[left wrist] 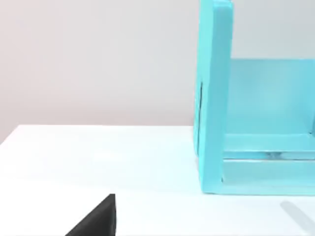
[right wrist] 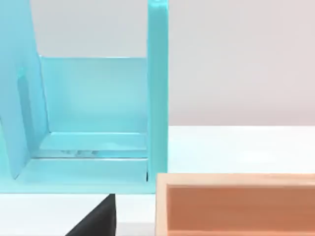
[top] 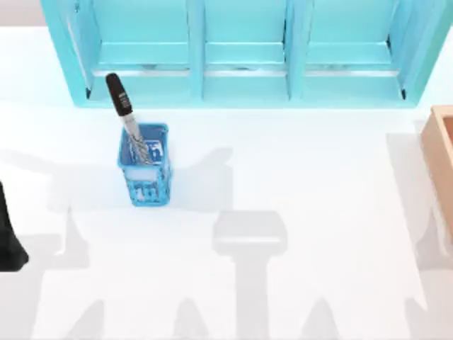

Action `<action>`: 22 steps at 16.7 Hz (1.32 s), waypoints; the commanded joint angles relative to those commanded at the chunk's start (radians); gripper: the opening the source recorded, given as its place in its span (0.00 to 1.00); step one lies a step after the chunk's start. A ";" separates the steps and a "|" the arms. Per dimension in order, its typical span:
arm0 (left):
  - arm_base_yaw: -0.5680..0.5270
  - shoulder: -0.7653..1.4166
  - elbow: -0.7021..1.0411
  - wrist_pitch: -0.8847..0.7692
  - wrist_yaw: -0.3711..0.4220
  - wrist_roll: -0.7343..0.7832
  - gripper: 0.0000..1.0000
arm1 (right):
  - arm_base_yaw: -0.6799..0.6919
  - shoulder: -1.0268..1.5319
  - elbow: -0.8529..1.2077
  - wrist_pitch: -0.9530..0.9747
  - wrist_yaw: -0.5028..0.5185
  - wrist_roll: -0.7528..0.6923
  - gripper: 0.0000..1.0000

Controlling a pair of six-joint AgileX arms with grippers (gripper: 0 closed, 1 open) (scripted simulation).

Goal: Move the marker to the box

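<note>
One slim black-capped, silvery marker [top: 126, 117] stands tilted in the small blue mesh basket [top: 145, 168]; the tan wooden box [top: 440, 159] sits at the table's right edge. Left arm [top: 8, 234] is parked at the left edge; whether either gripper is apart or together I cannot tell.

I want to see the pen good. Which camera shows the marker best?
The top view: the marker stands tilted in the blue basket, black cap up. The left wrist view faces the shelf unit; the right wrist view faces the box.

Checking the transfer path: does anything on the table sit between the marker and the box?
Nothing visible does. The marker leans in the blue basket at the table's left; bare table runs to the box at the right edge.
</note>
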 joint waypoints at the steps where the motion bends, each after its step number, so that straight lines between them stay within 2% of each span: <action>1: 0.000 0.000 0.000 0.000 0.000 0.000 1.00 | 0.000 0.000 0.000 0.000 0.000 0.000 1.00; 5: 0.000 0.000 0.000 0.000 0.000 0.000 1.00 | 0.034 0.062 0.049 0.002 -0.008 0.006 1.00; 9: 0.000 0.000 0.000 0.000 0.000 0.000 1.00 | 0.133 0.294 0.212 0.013 -0.026 0.026 1.00; 22: 0.000 0.000 0.000 0.000 0.000 0.000 1.00 | 0.602 1.622 1.037 0.140 -0.116 0.113 1.00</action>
